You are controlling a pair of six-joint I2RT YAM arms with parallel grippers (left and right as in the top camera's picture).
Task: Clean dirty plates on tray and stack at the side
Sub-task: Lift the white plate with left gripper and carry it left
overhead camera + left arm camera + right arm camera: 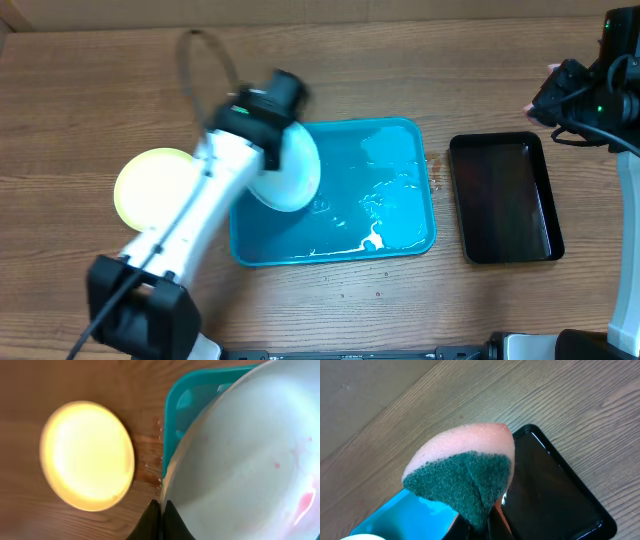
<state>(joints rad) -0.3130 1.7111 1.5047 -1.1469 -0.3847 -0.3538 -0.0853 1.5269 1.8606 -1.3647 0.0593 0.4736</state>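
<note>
One pale plate (250, 460) is clamped at its rim by the left end effector (161, 516) and held tilted over the left end of the tray (372, 124). Faint pink marks are seen on it. The yellow plate (155, 185) lies flat on the tabletop (80, 100), just left of the tray. The drop is therefore judged to lie leftward, on the left arm's side. Far right, past the black tray (505, 200), a sponge (465, 470) is gripped by the right end effector (485, 522).

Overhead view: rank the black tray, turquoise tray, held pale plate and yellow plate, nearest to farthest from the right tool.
From the right tool, shut on a sponge:
1. Black tray, just below it, right side.
2. Turquoise tray, centre.
3. Pale plate, over that tray's left end.
4. Yellow plate, far left.
</note>
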